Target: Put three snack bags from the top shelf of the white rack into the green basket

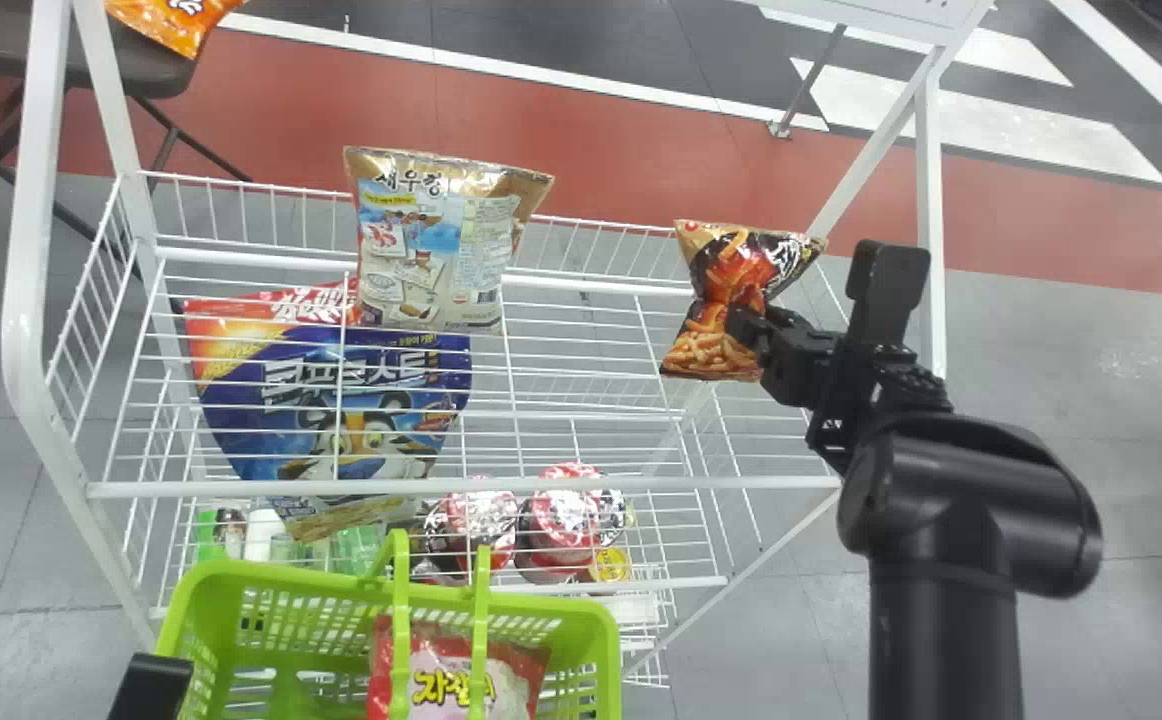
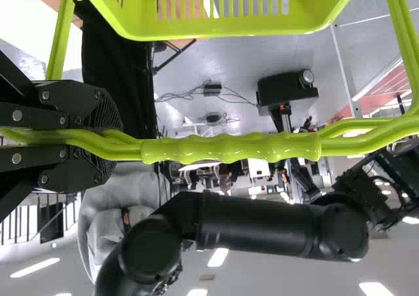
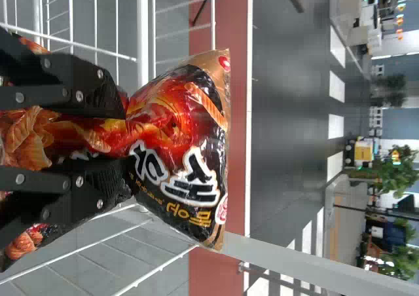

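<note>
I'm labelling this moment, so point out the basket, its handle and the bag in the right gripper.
Basket (image 1: 546, 606): head view, on its rim.
Handle (image 2: 229, 148): left wrist view, on its ridged grip.
Bag (image 3: 173, 122): right wrist view, on its printed end.

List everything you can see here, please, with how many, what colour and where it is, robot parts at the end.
White rack: one, white, centre
Tan snack bag: one, tan and blue, top shelf's left half, towards the back
Orange-and-black snack bag: one, in the right tool
Blue bag: one, blue, behind the top shelf's wires
Green basket: one, green, before the rack
Pink-and-red bag: one, in the basket
Red-topped cups: at least two, low in the rack
Chair: one, dark, behind the rack's left
Orange bag: one, on the chair
Left tool: one, black, on the basket's handle
Right tool: one, black, by the rack's right end
</note>
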You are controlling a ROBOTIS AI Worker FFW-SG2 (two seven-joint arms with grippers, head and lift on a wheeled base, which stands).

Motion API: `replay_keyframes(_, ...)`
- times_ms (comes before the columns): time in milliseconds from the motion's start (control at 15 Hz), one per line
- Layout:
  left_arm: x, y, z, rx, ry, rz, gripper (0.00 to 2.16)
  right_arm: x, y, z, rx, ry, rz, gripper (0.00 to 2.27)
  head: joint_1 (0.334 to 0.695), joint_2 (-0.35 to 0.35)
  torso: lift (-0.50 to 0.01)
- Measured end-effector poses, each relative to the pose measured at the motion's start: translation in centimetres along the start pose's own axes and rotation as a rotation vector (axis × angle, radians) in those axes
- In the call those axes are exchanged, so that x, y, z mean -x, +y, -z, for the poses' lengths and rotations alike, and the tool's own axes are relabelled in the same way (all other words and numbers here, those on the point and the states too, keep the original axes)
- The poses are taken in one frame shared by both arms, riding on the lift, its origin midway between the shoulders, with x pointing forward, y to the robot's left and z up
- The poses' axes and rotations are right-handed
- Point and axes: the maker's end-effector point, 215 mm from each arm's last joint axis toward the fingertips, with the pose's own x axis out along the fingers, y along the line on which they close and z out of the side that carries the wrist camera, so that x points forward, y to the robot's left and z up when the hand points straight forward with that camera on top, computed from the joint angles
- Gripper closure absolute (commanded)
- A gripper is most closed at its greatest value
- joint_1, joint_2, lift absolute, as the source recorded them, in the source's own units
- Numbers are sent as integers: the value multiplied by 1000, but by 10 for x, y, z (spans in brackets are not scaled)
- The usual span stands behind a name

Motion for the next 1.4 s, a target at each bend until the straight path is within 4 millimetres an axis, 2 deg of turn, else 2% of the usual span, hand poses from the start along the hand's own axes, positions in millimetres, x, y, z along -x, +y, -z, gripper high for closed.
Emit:
replay_keyframes(200,-1,1,-1,0,1,-2,2121,46,11,-11,-19,-45,-40,2246,695,-350,0)
replay_keyframes(467,-3,2,-4,-2,2,-3,2121,132,43,-7,-57,-7,-144,2246,695,-350,0)
replay_keyframes(667,-3,3,-3,4,0,-3,2121,193,87,26,-154,120,-308,2246,695,-350,0)
replay_keyframes(800,-3,5,0,17,-3,-3,2121,222,111,51,-197,207,-391,2246,695,-350,0)
replay_keyframes(933,-4,6,1,20,-3,-12,2121,249,124,82,-255,308,-458,2246,695,-350,0)
replay_keyframes(1200,-6,4,1,12,2,-11,2121,288,138,131,-377,504,-517,2246,695,-350,0)
replay_keyframes(1400,-8,1,2,6,7,-6,2121,302,168,164,-418,604,-580,2246,695,-350,0)
